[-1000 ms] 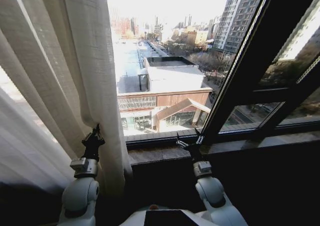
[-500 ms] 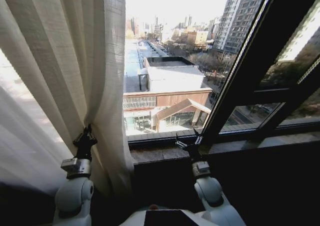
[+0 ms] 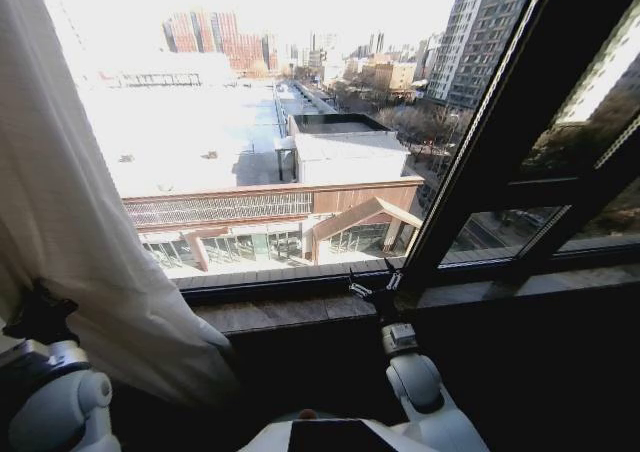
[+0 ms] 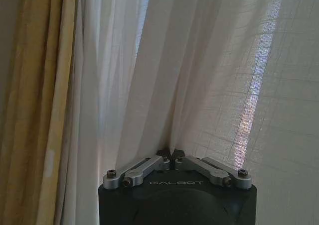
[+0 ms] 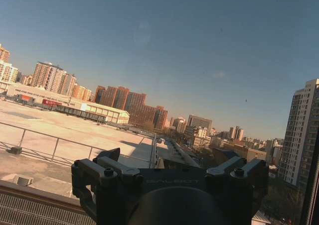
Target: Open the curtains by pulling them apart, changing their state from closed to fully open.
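The sheer white curtain [image 3: 70,222] is bunched at the far left of the window, leaving most of the glass bare. My left gripper [image 3: 40,307] sits low at the left edge of the head view, shut on a fold of that fabric. In the left wrist view its two fingers [image 4: 171,154] meet with the pleated curtain [image 4: 209,75] pinched between them. My right gripper [image 3: 372,287] stands just above the window sill in the middle, open and holding nothing. In the right wrist view the right gripper [image 5: 182,163] has its fingers spread wide against the glass.
A stone window sill [image 3: 300,312] runs across in front of both arms. Thick dark window frame bars [image 3: 500,172] slant up at the right. A heavier yellowish drape [image 4: 35,110] hangs beside the sheer fabric in the left wrist view.
My left gripper has moved far to the left with the curtain in it, uncovering a wide stretch of glass. The right arm has stayed put.
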You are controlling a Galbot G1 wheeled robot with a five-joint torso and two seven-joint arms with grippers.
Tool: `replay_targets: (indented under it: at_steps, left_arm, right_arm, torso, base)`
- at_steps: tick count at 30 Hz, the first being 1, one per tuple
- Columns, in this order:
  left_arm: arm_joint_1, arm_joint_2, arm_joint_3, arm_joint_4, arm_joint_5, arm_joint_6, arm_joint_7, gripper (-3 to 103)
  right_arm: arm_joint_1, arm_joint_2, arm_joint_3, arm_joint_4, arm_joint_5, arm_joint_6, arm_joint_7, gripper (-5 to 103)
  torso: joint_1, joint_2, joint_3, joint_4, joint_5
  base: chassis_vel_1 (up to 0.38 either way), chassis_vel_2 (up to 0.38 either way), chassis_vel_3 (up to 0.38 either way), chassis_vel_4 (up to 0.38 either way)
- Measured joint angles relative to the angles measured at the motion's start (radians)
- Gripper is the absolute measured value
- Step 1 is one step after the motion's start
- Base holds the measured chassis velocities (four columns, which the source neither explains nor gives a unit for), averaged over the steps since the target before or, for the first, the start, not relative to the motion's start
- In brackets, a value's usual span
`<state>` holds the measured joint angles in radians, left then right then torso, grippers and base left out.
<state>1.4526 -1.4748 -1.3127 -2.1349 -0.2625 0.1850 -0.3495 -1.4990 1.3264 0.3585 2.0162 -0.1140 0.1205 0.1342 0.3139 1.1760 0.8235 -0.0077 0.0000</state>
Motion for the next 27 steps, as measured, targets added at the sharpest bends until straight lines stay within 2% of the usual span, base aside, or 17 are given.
replay_targets:
  at_steps: [1,5,6,8,11,12,15,16,17,18,19,20,22,23,24,25,27]
  left_arm:
    - [0.000,0.000,0.000,0.000,0.000,0.000,0.000,0]
    - [-0.019,0.028,-0.062,0.048,0.004,0.017,-0.150,0]
    - [-0.019,0.028,-0.062,0.048,0.004,0.017,-0.150,0]
    - [-0.021,0.036,-0.068,0.050,0.013,0.026,-0.205,0]
    - [-0.017,0.033,-0.053,0.034,0.034,0.029,-0.213,-3]
    - [-0.013,0.027,-0.033,0.016,0.046,0.026,-0.195,-3]
    - [0.007,-0.005,0.034,-0.052,0.056,0.016,-0.085,12]
    - [0.007,-0.005,0.034,-0.052,0.056,0.016,-0.085,12]
    - [0.026,-0.029,0.078,-0.092,0.058,0.012,0.003,17]
    - [0.038,-0.041,0.105,-0.117,0.058,0.011,0.066,17]
    - [0.059,-0.056,0.151,-0.153,0.058,0.011,0.168,23]
    - [0.059,-0.056,0.151,-0.153,0.058,0.011,0.168,23]
    - [0.097,-0.071,0.232,-0.201,0.061,0.011,0.353,33]
    - [0.104,-0.073,0.246,-0.209,0.065,0.011,0.403,39]
    - [0.119,-0.074,0.277,-0.227,0.085,0.010,0.516,44]
    - [0.119,-0.074,0.277,-0.227,0.085,0.010,0.516,44]
    - [0.127,-0.070,0.317,-0.236,0.118,0.006,0.583,55]
  right_arm:
    - [0.000,0.000,0.000,0.000,0.000,0.000,0.000,100]
    - [0.003,-0.002,-0.015,-0.010,-0.003,0.000,0.000,100]
    - [0.003,-0.002,-0.015,-0.010,-0.003,0.000,0.000,100]
    - [0.005,-0.002,-0.020,-0.017,-0.003,0.001,-0.001,100]
    - [0.005,-0.001,-0.025,-0.023,-0.003,0.002,-0.001,100]
    - [0.005,0.001,-0.027,-0.025,-0.003,0.003,-0.001,100]
    - [0.005,0.002,-0.029,-0.029,-0.003,0.007,-0.001,100]
    - [0.005,0.002,-0.029,-0.029,-0.003,0.007,-0.001,100]
    - [0.005,0.002,-0.028,-0.031,-0.003,0.009,-0.001,100]
    - [0.005,0.002,-0.027,-0.033,-0.002,0.011,-0.001,100]
    - [0.005,0.002,-0.024,-0.036,-0.002,0.016,0.000,100]
    - [0.005,0.002,-0.024,-0.036,-0.002,0.016,0.000,100]
    - [0.006,0.001,-0.017,-0.039,0.000,0.020,0.001,100]
    - [0.006,0.001,-0.016,-0.039,0.001,0.021,0.001,100]
    - [0.005,0.001,-0.013,-0.039,0.002,0.021,0.002,100]
    - [0.005,0.001,-0.013,-0.039,0.002,0.021,0.002,100]
    - [0.000,0.002,-0.008,-0.035,0.005,0.022,0.004,100]
  torso:
    - [0.000,0.000,0.000,0.0000,0.0000]
    - [0.000,0.000,0.000,0.0001,-0.0001]
    - [0.000,0.000,0.000,0.0001,-0.0001]
    - [0.000,0.000,0.000,0.0003,-0.0001]
    - [0.000,0.000,0.000,0.0002,-0.0001]
    - [0.000,0.000,0.000,0.0003,0.0001]
    - [0.000,0.000,0.000,-0.0001,0.0003]
    - [0.000,0.000,0.000,-0.0001,0.0003]
    - [0.000,0.000,0.000,0.0000,0.0003]
    - [0.000,0.000,0.000,0.0000,0.0002]
    - [0.000,0.000,0.000,0.0000,0.0005]
    - [0.000,0.000,0.000,0.0000,0.0005]
    - [0.000,0.000,0.000,-0.0002,0.0004]
    - [0.000,0.000,0.000,-0.0001,0.0005]
    - [0.000,0.000,0.000,0.0001,0.0006]
    - [0.000,0.000,0.000,0.0001,0.0006]
    - [0.000,0.000,0.000,0.0000,0.0004]
  base:
    - [0.000,0.000,0.000,0.000]
    - [0.000,0.000,0.000,0.000]
    - [0.000,0.000,0.000,0.000]
    - [0.000,0.000,0.000,0.000]
    - [0.000,0.000,0.000,0.000]
    - [0.000,0.000,0.000,0.000]
    - [0.000,0.000,0.000,0.000]
    - [0.000,0.000,0.000,0.000]
    - [0.000,0.000,0.000,0.000]
    - [0.000,0.000,0.000,0.000]
    - [0.000,0.000,0.000,0.000]
    - [0.000,0.000,0.000,0.000]
    - [0.000,0.000,0.000,0.000]
    - [0.000,0.000,0.000,0.000]
    - [0.000,0.000,0.000,0.000]
    - [0.000,0.000,0.000,0.000]
    - [0.000,0.000,0.000,0.000]
